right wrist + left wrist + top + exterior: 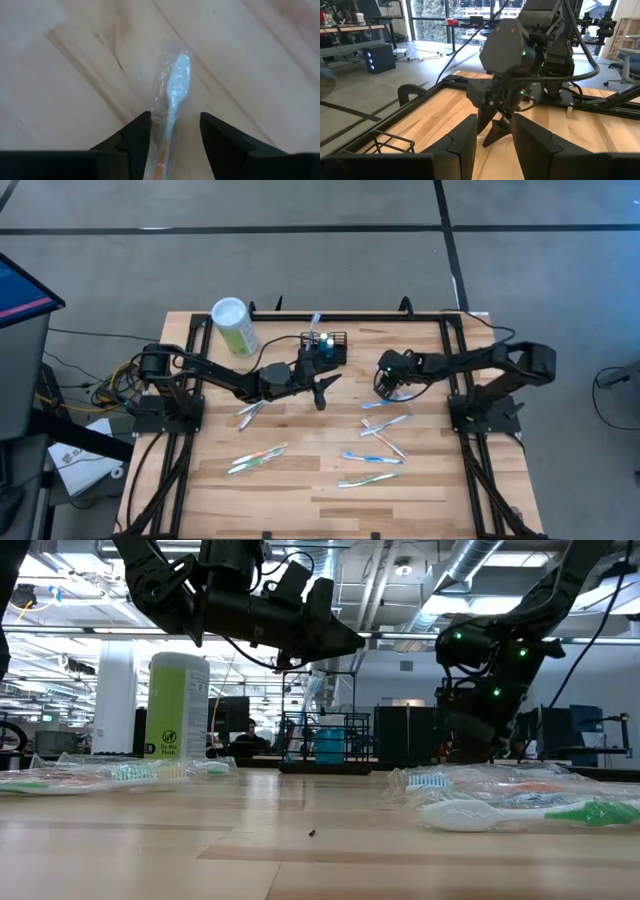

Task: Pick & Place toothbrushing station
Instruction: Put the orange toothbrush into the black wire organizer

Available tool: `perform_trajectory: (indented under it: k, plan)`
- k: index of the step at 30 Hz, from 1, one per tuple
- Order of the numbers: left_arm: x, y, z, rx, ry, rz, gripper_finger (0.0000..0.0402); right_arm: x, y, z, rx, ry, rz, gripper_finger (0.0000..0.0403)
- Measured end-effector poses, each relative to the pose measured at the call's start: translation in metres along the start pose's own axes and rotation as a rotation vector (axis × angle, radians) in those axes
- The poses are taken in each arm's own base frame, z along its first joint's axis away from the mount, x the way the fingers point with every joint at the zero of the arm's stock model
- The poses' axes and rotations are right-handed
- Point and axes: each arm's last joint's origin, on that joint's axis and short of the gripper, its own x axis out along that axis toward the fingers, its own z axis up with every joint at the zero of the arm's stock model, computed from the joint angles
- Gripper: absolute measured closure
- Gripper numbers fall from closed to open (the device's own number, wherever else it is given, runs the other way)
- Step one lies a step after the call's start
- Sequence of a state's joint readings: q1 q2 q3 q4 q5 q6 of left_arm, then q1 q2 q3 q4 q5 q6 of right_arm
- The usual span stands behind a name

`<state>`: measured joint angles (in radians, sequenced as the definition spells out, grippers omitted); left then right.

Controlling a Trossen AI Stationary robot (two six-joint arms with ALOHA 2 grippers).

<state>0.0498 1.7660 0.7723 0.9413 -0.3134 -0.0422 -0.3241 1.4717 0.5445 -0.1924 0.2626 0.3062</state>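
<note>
Two dark arms work over a pale wooden counter strewn with wrapped toothbrushes, as the right tool hangs jaws-down over one of them just right of the counter's middle. Its fingers stand apart on either side of the clear wrapper, with nothing gripped between them.

That wrapped toothbrush, pale with an orange end, lies flat on the boards and runs straight between the fingers. A good grasp here probably means coming down with the handle centred, closing across the narrow width rather than along it, and pinching low enough to catch the brush and not just the slippery film.

The toothbrushing station, a small black wire-mesh basket, sits near the counter's far edge, roughly at its middle. A blue item and an upright toothbrush already stand in it.

The left tool hovers just in front of the basket, between it and the right arm. Its fingers are parted and empty. It looks the main obstacle: any carry from the right toward the basket would likely have to pass around or above it.

A pale-green cylinder with a white lid stands upright toward the far left corner. More wrapped toothbrushes lie scattered toward the near edge, well clear of the basket; several lie just beside the targeted one and could be dragged along.
</note>
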Motion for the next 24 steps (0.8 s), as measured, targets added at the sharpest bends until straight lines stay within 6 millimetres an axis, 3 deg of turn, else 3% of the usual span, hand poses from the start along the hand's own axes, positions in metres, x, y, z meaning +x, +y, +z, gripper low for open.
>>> perform_trajectory:
  k: [7, 16, 24]
  plan:
    - [0.000, -0.001, 0.000, 0.000, 0.000, -0.003, 0.0286, 0.006, 0.004, 0.005, -0.005, -0.044, 0.015, 0.0245]
    - [0.000, -0.001, 0.000, 0.000, 0.000, -0.003, 0.0286, 0.005, 0.004, 0.004, -0.050, -0.038, 0.016, 0.0389]
    - [0.000, -0.001, 0.000, 0.000, 0.000, -0.003, 0.0286, 0.000, 0.011, 0.015, -0.077, -0.072, 0.026, 0.0394]
